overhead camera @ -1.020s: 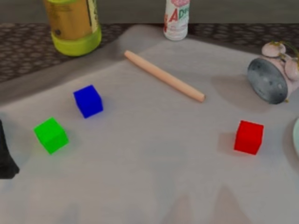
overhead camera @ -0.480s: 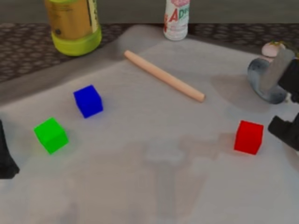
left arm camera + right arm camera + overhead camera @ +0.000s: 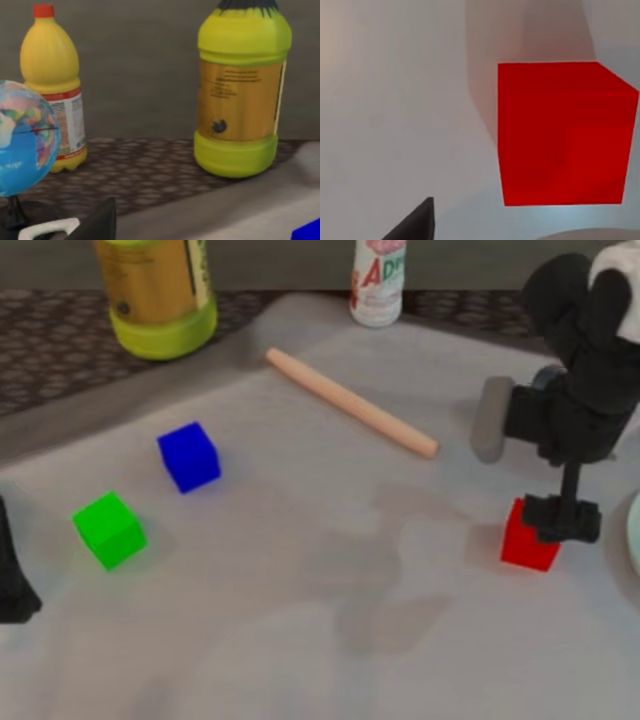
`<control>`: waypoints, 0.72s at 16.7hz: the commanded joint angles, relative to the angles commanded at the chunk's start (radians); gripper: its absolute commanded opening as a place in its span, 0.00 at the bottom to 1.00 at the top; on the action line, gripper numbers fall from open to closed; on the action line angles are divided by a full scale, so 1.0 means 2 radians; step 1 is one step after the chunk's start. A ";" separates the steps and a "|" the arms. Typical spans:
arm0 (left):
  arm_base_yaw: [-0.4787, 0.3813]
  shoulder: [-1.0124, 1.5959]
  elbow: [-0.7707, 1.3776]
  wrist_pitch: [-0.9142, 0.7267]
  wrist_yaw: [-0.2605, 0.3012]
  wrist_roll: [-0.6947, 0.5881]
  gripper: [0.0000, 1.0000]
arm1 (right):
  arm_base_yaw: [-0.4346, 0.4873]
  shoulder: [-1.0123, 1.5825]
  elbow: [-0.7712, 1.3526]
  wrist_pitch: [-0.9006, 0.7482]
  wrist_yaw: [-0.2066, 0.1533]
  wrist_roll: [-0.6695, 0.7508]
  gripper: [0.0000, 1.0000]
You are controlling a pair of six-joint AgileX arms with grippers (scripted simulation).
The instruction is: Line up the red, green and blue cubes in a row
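Grey cloth covers the bench (image 3: 300,640). At its right side sits the red cube (image 3: 522,545), right under the right gripper (image 3: 562,520), which hangs just above it; I cannot tell how wide it is open. Far off at the left sit the green cube (image 3: 109,529) and blue cube (image 3: 188,456), near the parked left gripper (image 3: 12,580).

open table (image 3: 330,640) between cubes; wooden rod (image 3: 351,402) lies behind, bottles at back edge.
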 joint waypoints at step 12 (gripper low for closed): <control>0.000 0.000 0.000 0.000 0.000 0.000 1.00 | 0.002 0.046 -0.031 0.071 0.001 -0.006 1.00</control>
